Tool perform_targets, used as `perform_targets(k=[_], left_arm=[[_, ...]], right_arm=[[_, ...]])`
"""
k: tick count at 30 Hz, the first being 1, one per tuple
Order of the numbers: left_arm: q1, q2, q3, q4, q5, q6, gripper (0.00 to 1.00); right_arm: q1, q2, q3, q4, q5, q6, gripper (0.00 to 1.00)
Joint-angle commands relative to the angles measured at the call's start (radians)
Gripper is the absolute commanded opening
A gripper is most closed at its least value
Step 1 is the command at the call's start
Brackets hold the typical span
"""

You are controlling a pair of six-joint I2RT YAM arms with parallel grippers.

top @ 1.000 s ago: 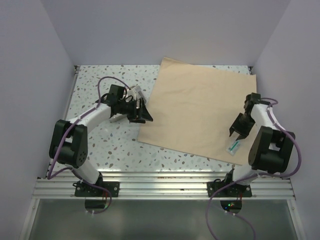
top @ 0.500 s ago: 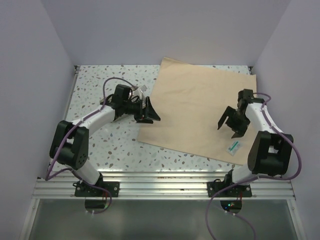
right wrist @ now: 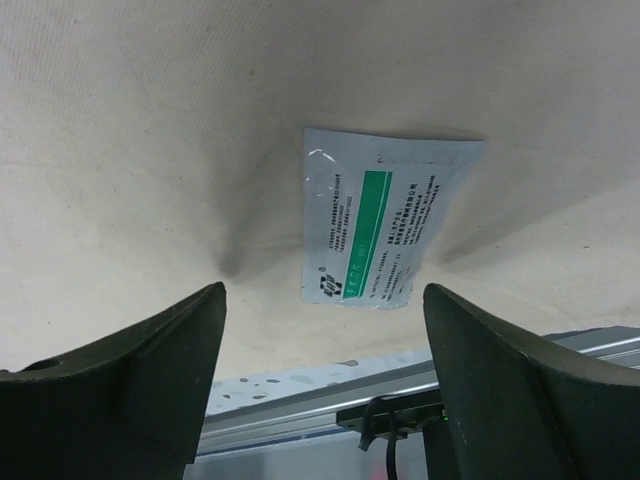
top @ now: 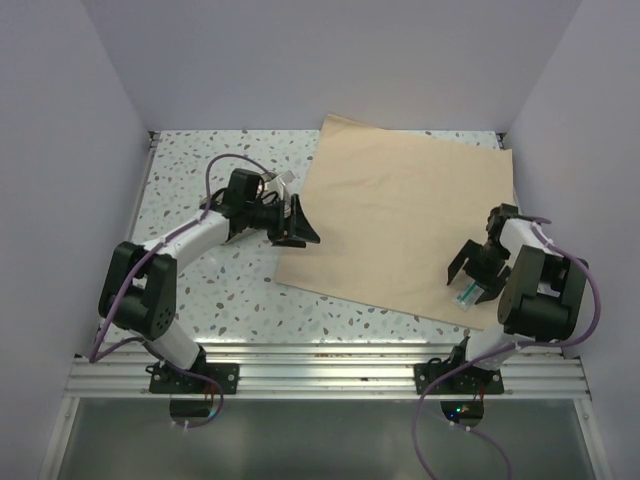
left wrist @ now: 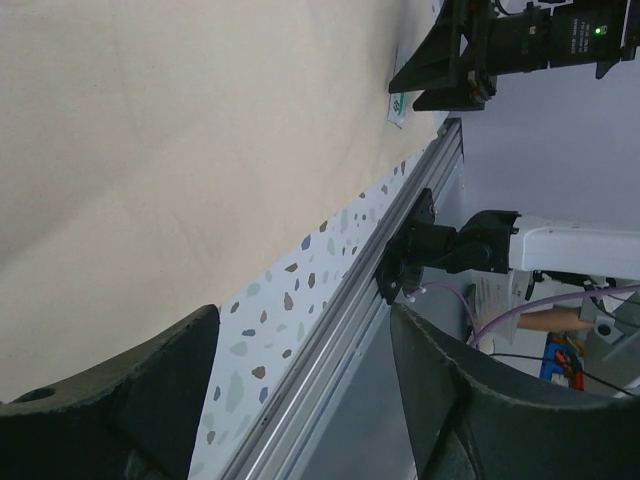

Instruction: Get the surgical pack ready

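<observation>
Your right gripper (top: 471, 280) has swung back toward the near edge since half a second ago. A second ago its jaws were closer together. Now they are spread wide, and it hangs just above a small white packet (right wrist: 375, 218) without holding it.

The packet lies flat on the near right corner of the big tan wrap sheet (top: 400, 210), close to the metal rail (top: 320, 365). It has a green band down its middle with rows of tiny print and a little mark at one end. The print is too small for you to read.

Your left gripper (top: 295, 225) has slid a bit to the right. It now sits at the left edge of the sheet with its jaws apart and nothing between them. The sheet lies spread flat on the speckled table (top: 200, 290), toward the right side.
</observation>
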Motion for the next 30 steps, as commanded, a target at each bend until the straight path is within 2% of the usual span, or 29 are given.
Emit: perform_targets(k=[1, 12, 21, 25, 30], left_arm=[[0.0, 0.022, 0.036, -0.028, 0.04, 0.046, 0.73], [0.002, 0.057, 0.056, -0.036, 0.052, 0.058, 0.72], [0.002, 0.066, 0.05, -0.042, 0.049, 0.062, 0.72], [0.002, 0.068, 0.053, -0.04, 0.049, 0.06, 0.73], [0.002, 0.077, 0.05, -0.039, 0.048, 0.06, 0.73]], right_arm=[[-0.028, 0.01, -0.008, 0.018, 0.035, -0.026, 0.83], [-0.043, 0.067, -0.022, 0.048, 0.032, -0.028, 0.73], [-0.057, 0.133, -0.035, 0.094, 0.017, -0.02, 0.61], [-0.057, 0.109, -0.039, 0.087, 0.015, -0.018, 0.52], [-0.057, 0.052, -0.028, 0.051, -0.005, -0.009, 0.49]])
